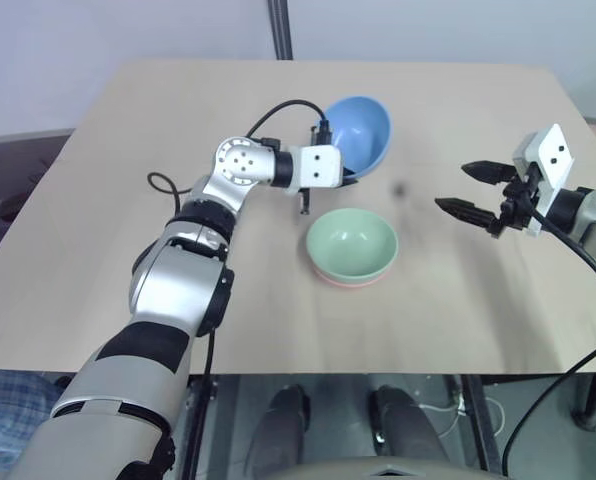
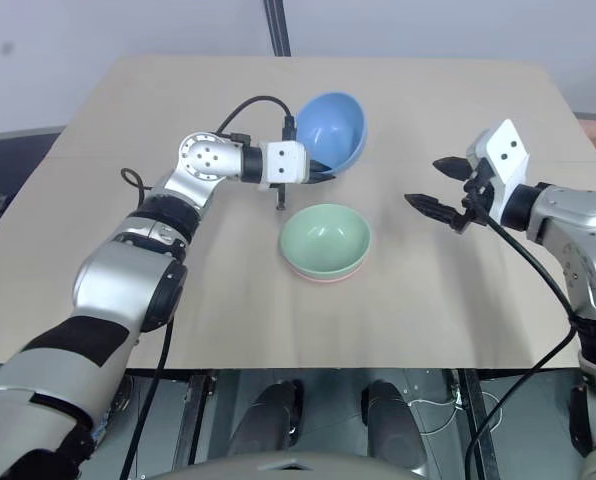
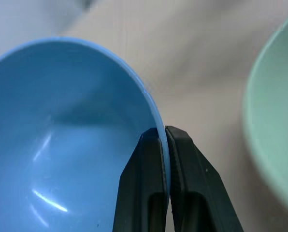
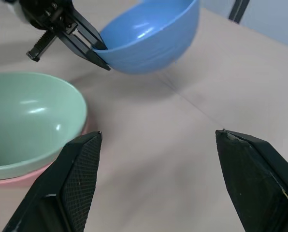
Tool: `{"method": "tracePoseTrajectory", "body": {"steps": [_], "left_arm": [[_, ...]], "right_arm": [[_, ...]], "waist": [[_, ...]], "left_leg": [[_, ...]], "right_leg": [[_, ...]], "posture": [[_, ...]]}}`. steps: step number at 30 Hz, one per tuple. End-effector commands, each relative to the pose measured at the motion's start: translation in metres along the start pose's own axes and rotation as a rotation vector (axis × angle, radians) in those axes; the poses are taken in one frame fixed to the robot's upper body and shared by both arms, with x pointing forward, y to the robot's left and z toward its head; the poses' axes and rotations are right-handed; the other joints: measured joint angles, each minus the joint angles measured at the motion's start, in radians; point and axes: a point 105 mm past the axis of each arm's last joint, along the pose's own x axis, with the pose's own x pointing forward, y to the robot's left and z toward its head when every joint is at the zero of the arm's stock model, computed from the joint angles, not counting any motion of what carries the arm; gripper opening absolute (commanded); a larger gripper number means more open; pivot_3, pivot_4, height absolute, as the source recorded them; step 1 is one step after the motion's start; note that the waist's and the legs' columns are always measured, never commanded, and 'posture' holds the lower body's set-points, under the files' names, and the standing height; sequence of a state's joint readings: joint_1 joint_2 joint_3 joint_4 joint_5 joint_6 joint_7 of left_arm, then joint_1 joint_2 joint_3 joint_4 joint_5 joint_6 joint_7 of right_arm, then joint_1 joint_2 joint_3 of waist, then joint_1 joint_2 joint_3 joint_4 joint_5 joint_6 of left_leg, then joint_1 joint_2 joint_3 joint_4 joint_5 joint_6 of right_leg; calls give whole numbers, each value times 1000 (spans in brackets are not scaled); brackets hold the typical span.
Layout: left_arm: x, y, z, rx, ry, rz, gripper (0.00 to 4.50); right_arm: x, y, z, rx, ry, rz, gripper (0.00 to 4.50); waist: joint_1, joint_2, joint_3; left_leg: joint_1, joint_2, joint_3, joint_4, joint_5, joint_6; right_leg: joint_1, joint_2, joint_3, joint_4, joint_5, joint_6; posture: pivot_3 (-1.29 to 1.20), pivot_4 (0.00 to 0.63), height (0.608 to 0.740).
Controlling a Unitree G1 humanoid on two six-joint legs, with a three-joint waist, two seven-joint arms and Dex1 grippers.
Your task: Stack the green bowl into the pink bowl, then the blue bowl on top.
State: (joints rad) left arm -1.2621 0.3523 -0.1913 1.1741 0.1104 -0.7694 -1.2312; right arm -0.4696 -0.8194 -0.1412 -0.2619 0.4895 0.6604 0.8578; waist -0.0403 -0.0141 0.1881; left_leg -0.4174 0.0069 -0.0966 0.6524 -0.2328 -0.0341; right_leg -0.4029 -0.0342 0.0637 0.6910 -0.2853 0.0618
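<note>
Left gripper [image 1: 350, 172], at centre-left over the wooden table [image 1: 98, 250]: two black fingers [image 3: 144, 183] pressed together on the rim of the blue bowl [image 1: 363, 130], one finger inside the wall and one outside, as seen in the left wrist view. Bowl tilted steeply, its opening turned toward the near left, raised clear of the tabletop, with a shadow beneath it in the right wrist view. A black cable [image 1: 278, 108] looped over the wrist. A slim dark pin [image 1: 304, 203] hanging below the wrist housing.

Directly nearer than the blue bowl: the green bowl [image 1: 352, 243], upright, seated inside the pink bowl [image 1: 350, 281], of which a thin salmon rim peeks out along the near edge. Blue bowl and green bowl apart, not touching.

A small dark smudge [image 1: 400, 188] on the tabletop between the bowls and the right arm.

Far right: right gripper [image 1: 470, 190] hanging above the table, fingers spread wide with nothing between them, aimed toward the bowls, well apart from both.

No brand, label or writing readable anywhere on bowls, table or grippers.
</note>
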Motion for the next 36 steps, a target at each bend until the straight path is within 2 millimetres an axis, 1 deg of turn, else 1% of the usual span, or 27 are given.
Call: {"method": "tracePoseTrajectory", "body": {"steps": [1, 4, 9, 12, 14, 16, 20, 21, 22, 23, 24, 26, 30, 33, 36], "left_arm": [[-12, -7, 38, 42, -219, -99, 31], [-21, -30, 52, 15, -282, -221, 31], [-31, -59, 62, -19, -272, -335, 31], [-33, -68, 65, -38, -273, -361, 31], [-34, -70, 66, -42, -272, -357, 31], [-34, -70, 65, -45, -264, -345, 31], [-40, -79, 61, -109, -224, -398, 31], [-41, -80, 60, -107, -217, -399, 706], [-41, -81, 58, -102, -204, -405, 906], [-42, -82, 57, -95, -194, -412, 1317], [-42, -83, 56, -90, -190, -414, 1903], [-42, -83, 56, -88, -191, -412, 2671], [-42, -80, 56, -77, -197, -396, 4448], [-45, -78, 58, -101, -214, -387, 4480], [-54, -68, 62, -198, -248, -339, 4480]], "right_arm": [[-12, 3, 13, -51, -47, 11, 3960], [-13, 4, 11, -49, -44, 12, 3960], [-11, 6, 11, -45, -45, 26, 3960], [-9, 7, 11, -43, -48, 39, 3960], [-8, 7, 11, -42, -48, 41, 3960], [-8, 7, 11, -43, -46, 43, 3960], [-7, 7, 10, -44, -44, 46, 3960], [-6, 8, 10, -44, -44, 47, 3960], [-6, 8, 10, -43, -44, 47, 3960], [-6, 8, 10, -43, -45, 48, 3960], [-6, 8, 10, -43, -45, 49, 3960], [-6, 9, 10, -42, -46, 51, 3960], [-6, 9, 10, -42, -46, 51, 3960], [-6, 11, 10, -39, -48, 57, 3960], [-7, 12, 8, -36, -47, 61, 3960]], "waist": [[-3, 0, 0], [-19, 1, 0], [-27, 1, 0], [-25, 1, 0], [-22, 1, 0], [-20, 1, 0], [-22, 1, 0], [-22, 1, 0], [-22, 1, 0], [-21, 1, 0], [-20, 1, 0], [-19, 1, 0], [-18, 1, 0], [-18, 1, 0], [-18, 1, 0]], "left_leg": [[0, 0, 0, 0, 0, 0], [1, 1, 1, 0, 0, 0], [3, 2, 1, 1, 0, 0], [3, 1, 1, 2, 0, 0], [3, 1, 1, 3, 0, 0], [3, 1, 1, 3, 0, 0], [3, 1, 1, 3, 0, 0], [3, 1, 1, 3, 0, 0], [3, 1, 1, 3, 0, 0], [3, 1, 1, 3, 0, 0], [3, 1, 1, 3, 0, 0], [3, 1, 1, 3, 0, 0], [3, 1, 1, 3, 0, 0], [3, 1, 1, 3, 0, 0], [3, 1, 1, 3, 0, 0]], "right_leg": [[0, 0, 0, 0, 0, 0], [0, 0, 2, 2, 0, 0], [0, 1, 3, 5, 0, 0], [1, 1, 3, 5, 0, 0], [1, 1, 3, 5, 0, 0], [1, 1, 2, 5, 0, 0], [1, 1, 2, 5, 0, 0], [1, 1, 2, 5, 0, 0], [1, 1, 2, 5, 0, 0], [1, 1, 2, 5, 0, 0], [1, 1, 2, 5, 0, 0], [1, 1, 2, 5, 0, 0], [1, 1, 2, 4, 0, 0], [1, 1, 2, 4, 0, 0], [1, 1, 2, 5, 0, 0]], "posture": [[0, 150, 740], [0, 150, 740], [0, 150, 740], [0, 150, 740], [0, 150, 740], [0, 150, 740], [0, 150, 740], [0, 150, 740], [0, 150, 740], [0, 150, 740], [0, 150, 740], [0, 150, 740], [0, 150, 740], [0, 150, 740], [0, 150, 740]]}}
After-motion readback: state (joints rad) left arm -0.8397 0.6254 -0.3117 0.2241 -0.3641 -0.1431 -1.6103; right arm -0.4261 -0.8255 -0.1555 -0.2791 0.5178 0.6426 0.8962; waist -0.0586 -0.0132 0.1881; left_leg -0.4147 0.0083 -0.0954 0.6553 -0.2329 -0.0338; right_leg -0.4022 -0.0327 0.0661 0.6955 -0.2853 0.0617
